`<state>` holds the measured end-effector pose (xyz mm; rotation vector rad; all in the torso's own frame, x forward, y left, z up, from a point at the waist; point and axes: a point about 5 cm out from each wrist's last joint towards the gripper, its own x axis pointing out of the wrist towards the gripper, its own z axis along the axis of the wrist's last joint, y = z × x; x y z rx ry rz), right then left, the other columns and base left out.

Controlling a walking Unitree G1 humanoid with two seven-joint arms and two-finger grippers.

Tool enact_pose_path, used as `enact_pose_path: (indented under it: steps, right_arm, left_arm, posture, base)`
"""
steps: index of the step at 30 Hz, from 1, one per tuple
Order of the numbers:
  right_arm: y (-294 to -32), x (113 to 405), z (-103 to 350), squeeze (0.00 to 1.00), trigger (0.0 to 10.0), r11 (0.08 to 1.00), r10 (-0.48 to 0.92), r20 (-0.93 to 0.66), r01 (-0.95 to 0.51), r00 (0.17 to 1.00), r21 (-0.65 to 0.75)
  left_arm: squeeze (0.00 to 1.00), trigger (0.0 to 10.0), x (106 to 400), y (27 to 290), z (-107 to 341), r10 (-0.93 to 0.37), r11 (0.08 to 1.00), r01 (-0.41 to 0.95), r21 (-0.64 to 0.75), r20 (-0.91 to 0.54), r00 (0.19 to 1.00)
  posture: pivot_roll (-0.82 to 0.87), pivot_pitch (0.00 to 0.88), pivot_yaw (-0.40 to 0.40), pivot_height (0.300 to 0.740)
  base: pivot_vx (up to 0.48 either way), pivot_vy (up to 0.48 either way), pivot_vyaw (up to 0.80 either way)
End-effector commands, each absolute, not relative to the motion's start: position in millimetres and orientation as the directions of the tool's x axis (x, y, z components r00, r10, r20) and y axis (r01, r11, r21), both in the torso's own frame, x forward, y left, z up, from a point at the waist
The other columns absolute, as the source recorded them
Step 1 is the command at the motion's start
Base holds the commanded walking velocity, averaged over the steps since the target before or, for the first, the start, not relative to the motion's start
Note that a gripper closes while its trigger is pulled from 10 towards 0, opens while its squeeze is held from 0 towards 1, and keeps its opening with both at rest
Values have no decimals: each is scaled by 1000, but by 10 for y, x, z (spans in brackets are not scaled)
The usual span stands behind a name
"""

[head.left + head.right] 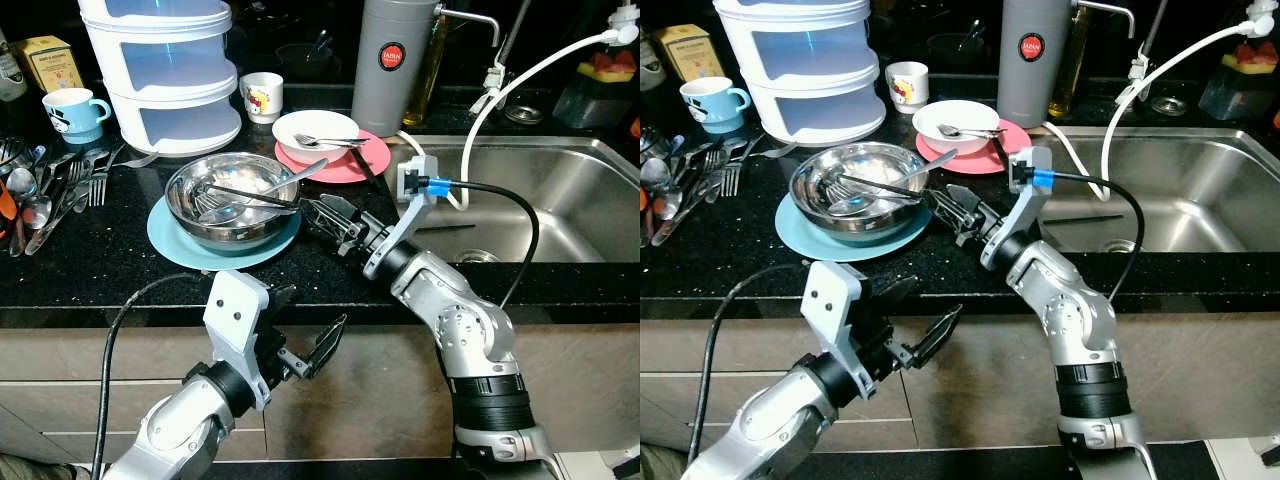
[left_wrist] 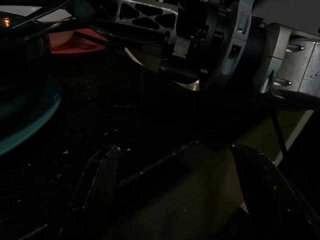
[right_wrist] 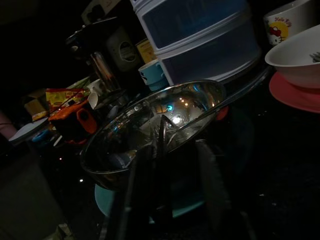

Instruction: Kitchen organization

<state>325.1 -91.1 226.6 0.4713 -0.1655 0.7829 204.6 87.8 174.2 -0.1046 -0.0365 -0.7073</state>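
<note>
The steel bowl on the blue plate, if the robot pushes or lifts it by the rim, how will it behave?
The steel bowl looks thin and polished, so probably light and slippery. It sits on a blue plate, so a push may slide it. Loose utensils lean over its rim near the right tool; lifting by one side would likely tip it and spill them.

— What sits at the counter's back edge?
— A grey thermos (image 1: 398, 62), beside an oil bottle (image 1: 428, 70).
— And by the sink (image 1: 560, 205)?
— A white hose (image 1: 520, 85) arcs over its left rim.
</note>
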Motion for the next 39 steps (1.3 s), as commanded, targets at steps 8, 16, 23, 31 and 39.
enact_pose_path:
  steps: [8,16,23,31,39]
  right_arm:
    - [-910,3254,2198,0,0,603,652,290,-711,701,362]
    - [-923,3266,2198,0,0,602,641,302,-706,705,373]
    - [-1142,3324,2566,0,0,500,476,519,-704,710,504]
    - [-1471,3433,2798,0,10000,553,333,576,-650,746,522]
    - [-1714,3579,2757,0,10000,654,237,494,-513,836,555]
  left_arm:
    - [0,10000,2041,864,1704,-656,749,658,-78,54,753]
    - [0,10000,2045,858,1703,-656,748,659,-79,56,752]
    - [0,10000,2051,870,1701,-656,748,659,-76,57,752]
    - [0,10000,2075,870,1722,-661,745,664,-68,67,748]
    - [0,10000,2079,837,1772,-673,731,679,-74,88,734]
  posture:
    - [165,1,-32,740]
    - [163,1,-33,740]
    - [165,0,-31,740]
    - [167,0,-32,740]
    - [163,0,-29,740]
  base:
    - [0,0,0]
    - [0,0,0]
    - [0,0,0]
    - [0,0,0]
    - [0,0,-291]
